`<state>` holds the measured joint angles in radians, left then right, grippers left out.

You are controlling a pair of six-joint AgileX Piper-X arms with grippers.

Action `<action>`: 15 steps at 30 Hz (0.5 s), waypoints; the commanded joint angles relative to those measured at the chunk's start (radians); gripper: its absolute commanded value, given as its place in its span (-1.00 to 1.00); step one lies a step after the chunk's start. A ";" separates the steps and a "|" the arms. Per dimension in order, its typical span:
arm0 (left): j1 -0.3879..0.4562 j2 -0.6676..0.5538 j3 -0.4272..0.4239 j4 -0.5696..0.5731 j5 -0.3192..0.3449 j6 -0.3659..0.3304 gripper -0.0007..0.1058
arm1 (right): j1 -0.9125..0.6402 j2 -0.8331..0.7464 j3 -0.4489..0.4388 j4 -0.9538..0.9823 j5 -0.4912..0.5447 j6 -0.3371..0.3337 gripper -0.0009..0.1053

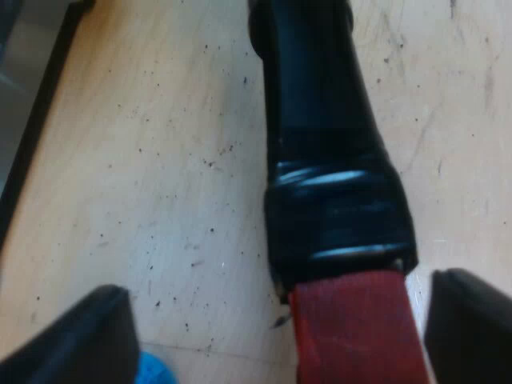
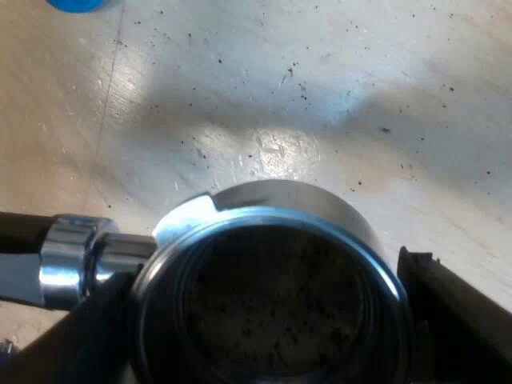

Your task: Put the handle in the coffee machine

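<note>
The left gripper (image 1: 280, 320) has its two black fingers (image 1: 72, 340) spread wide. The red end (image 1: 356, 332) of the dark handle (image 1: 320, 120) sits between them. One finger is just beside the red end and the other is well apart from it. Neither finger is seen pressing on it.

The left wrist view shows the long dark handle running away from the gripper over the wooden table (image 1: 160, 160). The table has many tiny dark specks (image 1: 212, 164) on it. A small blue thing (image 1: 156, 370) lies on the table near one finger. Too little of it shows to tell what it is.

The right wrist view shows the other end of the same tool. The right gripper (image 2: 256, 304) has a finger on each side of the metal holder (image 2: 264, 210) and pinches its round cup. The shiny rim is toward the camera, and there are dark coffee grounds (image 2: 272, 312) inside the cup. A shiny metal neck (image 2: 68, 256) joins the cup to the start of the dark handle. The table lies beyond the cup, with a bright patch and a wide shadow on it. A blue thing shows far off on the table here too.

So one view shows the handle and its red end, and the other shows the cup. The holder is between the two grippers, over the table.
</note>
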<state>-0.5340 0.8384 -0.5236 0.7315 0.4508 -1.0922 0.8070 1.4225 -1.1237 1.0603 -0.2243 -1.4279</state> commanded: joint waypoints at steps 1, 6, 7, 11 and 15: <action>0.002 -0.004 -0.003 0.002 0.001 0.001 0.19 | 0.000 -0.019 -0.007 -0.006 -0.027 -0.005 -0.98; 0.002 -0.004 -0.003 0.002 0.035 0.001 0.17 | 0.000 -0.019 -0.007 -0.006 -0.027 -0.005 -0.98; 0.002 -0.004 -0.003 0.002 0.038 0.001 0.14 | 0.000 -0.019 -0.007 -0.006 -0.027 -0.005 -0.98; 0.002 -0.004 -0.003 0.004 0.037 -0.001 0.12 | 0.000 -0.019 -0.007 -0.006 -0.027 -0.005 -0.98; 0.002 -0.004 -0.003 0.008 0.037 -0.001 0.11 | 0.000 -0.019 -0.007 -0.006 -0.027 -0.005 -0.98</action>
<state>-0.5340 0.8384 -0.5236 0.7351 0.4769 -1.0922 0.8070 1.4225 -1.1237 1.0603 -0.2243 -1.4258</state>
